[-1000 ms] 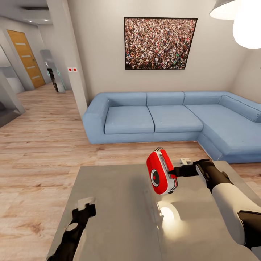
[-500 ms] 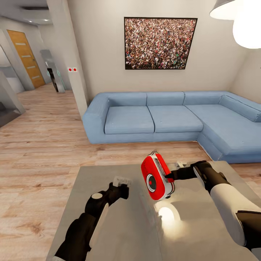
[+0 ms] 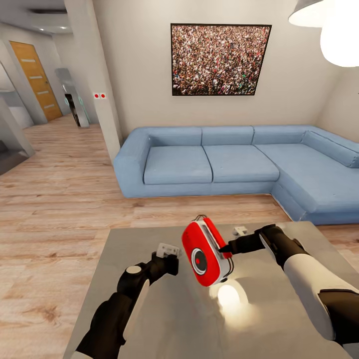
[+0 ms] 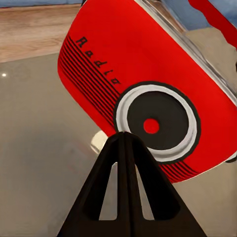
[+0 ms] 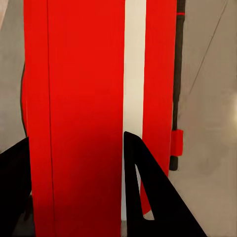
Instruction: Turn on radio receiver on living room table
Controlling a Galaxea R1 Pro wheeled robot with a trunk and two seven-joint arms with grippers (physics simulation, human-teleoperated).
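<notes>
The flat, rounded red plastic radio receiver (image 3: 205,252) with its white edge band and round dial is hanging tilted above the glossy grey reflective surface (image 3: 149,309), pinched by the right gripper (image 3: 225,248) fingers, while the left gripper (image 3: 170,257) fingers are pointing at its dial, pressed together.

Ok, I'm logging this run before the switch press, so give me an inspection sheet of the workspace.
Surface: table, glossy grey, with a lamp glare spot.
Job's things: radio held above the table, tilted, dial facing the left arm.
Clutter: nothing seen.
Grippers: right gripper shut on the radio's edge; left gripper shut, tips pointing at the dial, contact unclear.
Cables: nothing seen; thin wire loop on the radio's top.
Surroundings: blue sofa, crowd picture, wood floor, pendant lamp.
</notes>
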